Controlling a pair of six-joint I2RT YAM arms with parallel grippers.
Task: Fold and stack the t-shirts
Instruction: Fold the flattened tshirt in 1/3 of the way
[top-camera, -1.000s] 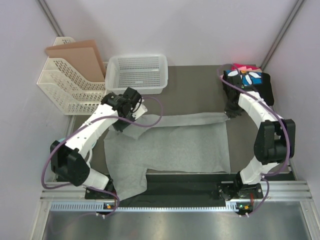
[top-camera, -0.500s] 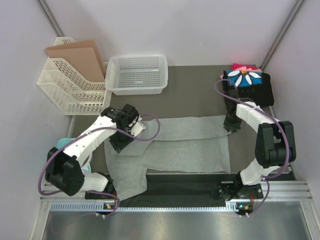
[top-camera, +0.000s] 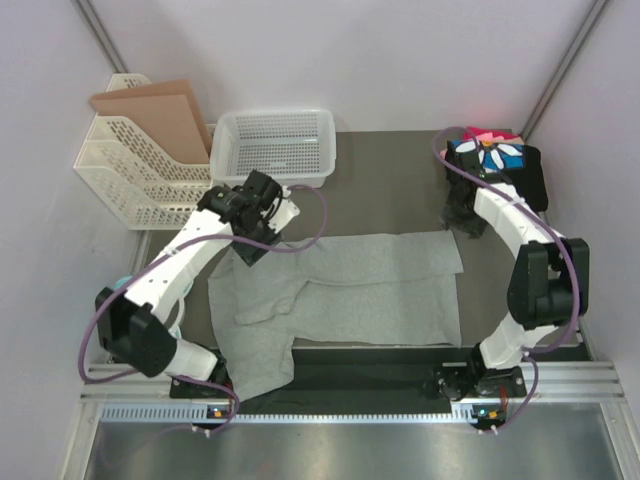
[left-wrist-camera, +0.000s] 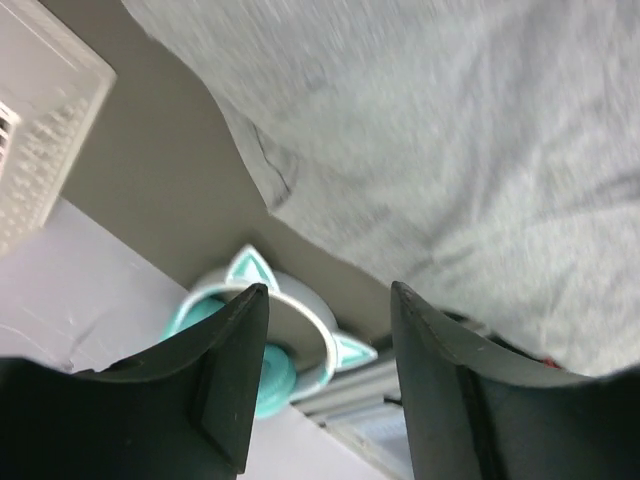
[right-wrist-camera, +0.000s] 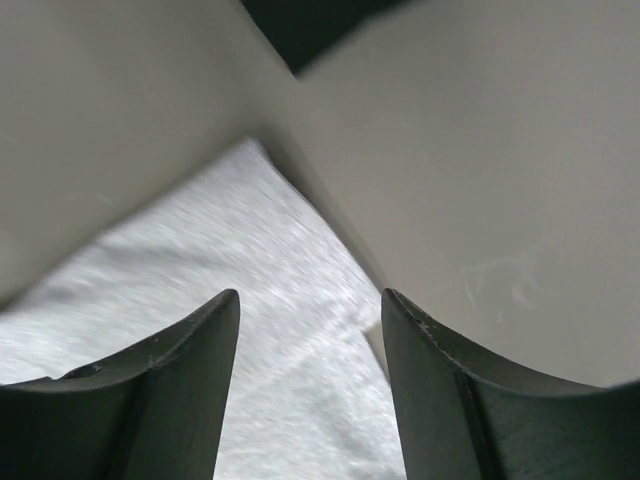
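Note:
The plain light grey t-shirt (top-camera: 370, 285) lies flat on the dark mat, its far part folded over toward me, a sleeve crumpled at the left. My left gripper (top-camera: 251, 244) hovers open over the shirt's far left corner; the left wrist view shows grey cloth (left-wrist-camera: 450, 130) beyond the left gripper (left-wrist-camera: 328, 295), nothing between the fingers. My right gripper (top-camera: 462, 222) stands open just past the far right corner; the right gripper (right-wrist-camera: 310, 300) shows the shirt (right-wrist-camera: 250, 300) below it, untouched. Folded t-shirts (top-camera: 497, 160), black with blue panel and daisy on top of pink ones, sit at the back right.
A white perforated basket (top-camera: 273, 148) stands at the back centre. A white file rack (top-camera: 130, 170) holding a brown board (top-camera: 155, 115) stands at the back left. A teal and white round object (left-wrist-camera: 290, 330) sits by the mat's left edge. A metal rail (top-camera: 340, 400) runs along the front.
Both grippers have gone from shut to open and let go of the shirt's edge, then pulled back toward the far side. The folded-over layer now rests on the shirt.

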